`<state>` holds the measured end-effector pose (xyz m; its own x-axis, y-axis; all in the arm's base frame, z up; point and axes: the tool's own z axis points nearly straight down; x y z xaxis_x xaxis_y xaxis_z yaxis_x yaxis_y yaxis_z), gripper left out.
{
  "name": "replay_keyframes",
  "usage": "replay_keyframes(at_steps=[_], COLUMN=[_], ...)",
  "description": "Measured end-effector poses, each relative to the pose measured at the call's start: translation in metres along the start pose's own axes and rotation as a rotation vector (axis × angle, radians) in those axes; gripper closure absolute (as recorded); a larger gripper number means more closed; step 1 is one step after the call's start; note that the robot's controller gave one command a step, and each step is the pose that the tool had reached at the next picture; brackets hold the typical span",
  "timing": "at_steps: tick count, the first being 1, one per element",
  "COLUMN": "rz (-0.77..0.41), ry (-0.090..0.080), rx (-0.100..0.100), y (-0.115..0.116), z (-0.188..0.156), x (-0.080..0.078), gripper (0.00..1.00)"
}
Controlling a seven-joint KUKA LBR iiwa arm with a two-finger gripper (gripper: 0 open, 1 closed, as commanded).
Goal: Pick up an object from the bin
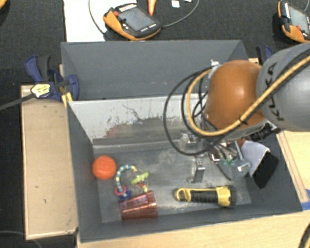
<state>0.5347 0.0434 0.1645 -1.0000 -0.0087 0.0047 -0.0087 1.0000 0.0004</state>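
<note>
My gripper (199, 174) hangs low over the middle of the bin floor, right of centre, under the orange dome of the wrist. Just in front of it lies a yellow and black handled tool (203, 196), on its side along the bin's near wall, apart from the gripper. To the gripper's right a white piece (254, 152) and a black flat block (265, 170) lean at the right wall, partly hidden by the arm.
At the left of the bin lie an orange ball (104, 167), a colourful beaded ring toy (129, 181) and a red-brown cup (138, 207). Bare floor runs between them and the gripper. The arm and its cables cover the back right.
</note>
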Motion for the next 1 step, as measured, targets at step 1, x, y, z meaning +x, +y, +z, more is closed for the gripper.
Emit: replay_keyframes(at_steps=[1], rz=[0.002], ry=[-0.007], rx=[0.000], y=[-0.0003], z=[-0.0046], x=[-0.0015], gripper=[0.00])
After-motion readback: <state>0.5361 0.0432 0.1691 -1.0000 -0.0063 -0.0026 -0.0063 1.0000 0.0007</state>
